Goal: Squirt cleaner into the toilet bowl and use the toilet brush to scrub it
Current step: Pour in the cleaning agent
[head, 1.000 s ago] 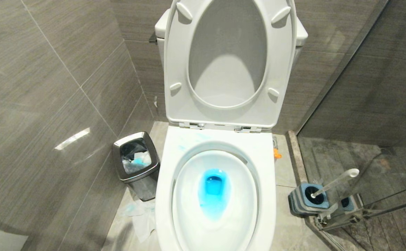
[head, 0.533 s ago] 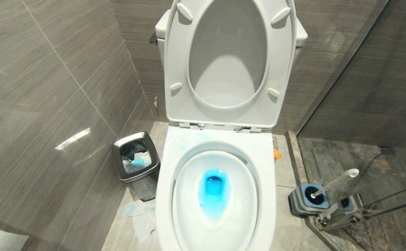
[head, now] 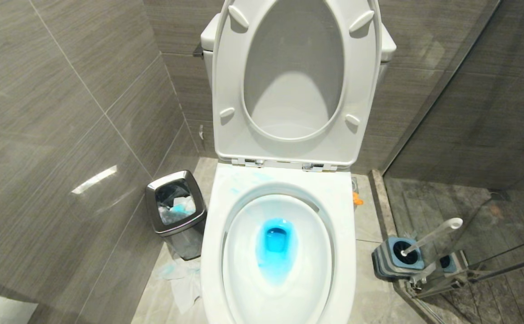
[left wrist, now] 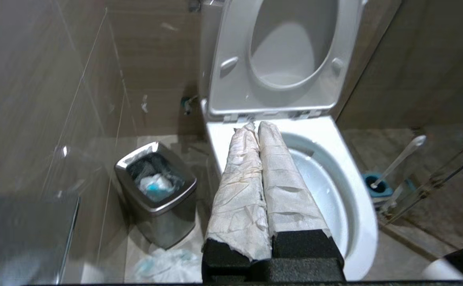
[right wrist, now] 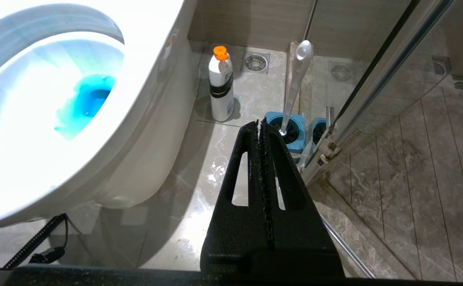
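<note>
Left gripper (left wrist: 255, 129) pressed together, empty | right gripper (right wrist: 260, 126) likewise | cleaner (head: 276, 245) pools blue in toilet bowl (head: 212, 252) | bottle (right wrist: 220, 85), perhaps cleaner, whole only in right wrist view | toilet brush (head: 430, 236) in holder lower right

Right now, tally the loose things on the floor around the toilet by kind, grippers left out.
Cleaner bottle, white with an orange cap: 1
Toilet brush in its holder: 1
Steel bin: 1
Clump of blue-stained tissues on the floor: 1
Total: 4
</note>
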